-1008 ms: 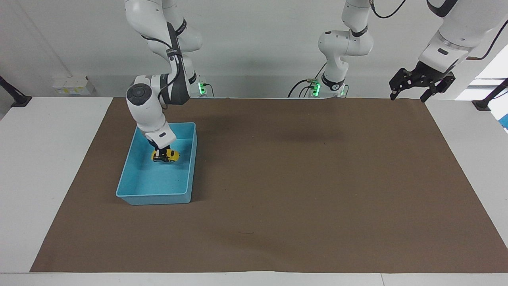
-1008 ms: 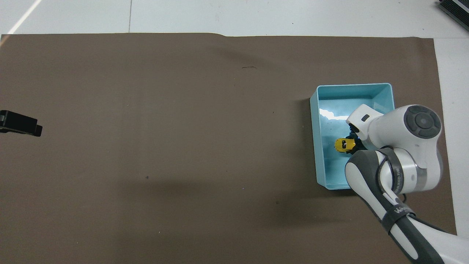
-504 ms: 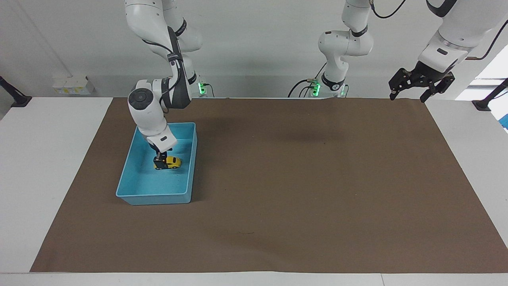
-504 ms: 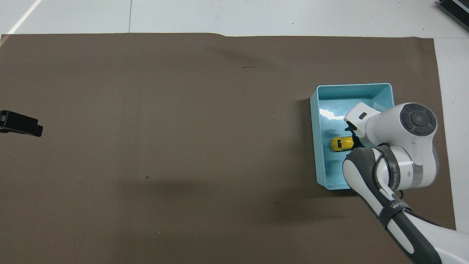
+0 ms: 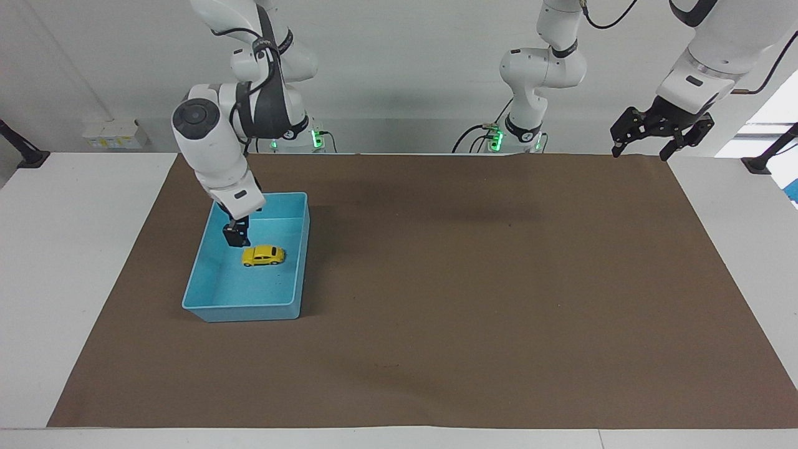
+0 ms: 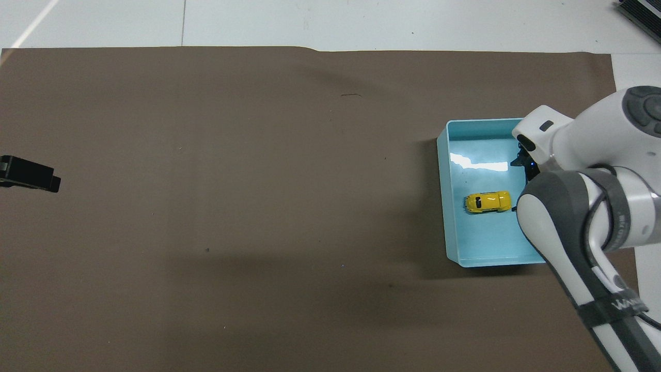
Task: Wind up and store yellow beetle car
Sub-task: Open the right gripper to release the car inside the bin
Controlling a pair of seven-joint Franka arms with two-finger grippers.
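the table [image 5: 75, 262] is white and mostly covered by a brown mat [image 5: 474, 293] that runs nearly edge to edge. on the mat, toward the right arm's end of the table, sits a light-blue bin [image 5: 212, 308] [image 6: 445, 206], a shallow rectangular tray with its long sides running away from the robots. the right claw [image 5: 235, 236] [image 6: 522, 164] hangs above the middle of the bin, empty and clear of everything; i cannot tell how far its fingers are parted. the left claw [image 5: 662, 132] [image 6: 28, 174] waits in the air over the left arm's end of the table, its fingers spread wide apart and holding nothing. the yellow beetle car [image 5: 263, 255] [image 6: 488, 201] rests on its wheels on the floor of the bin, about midway along it, lying crosswise to the long sides, free of the right claw.
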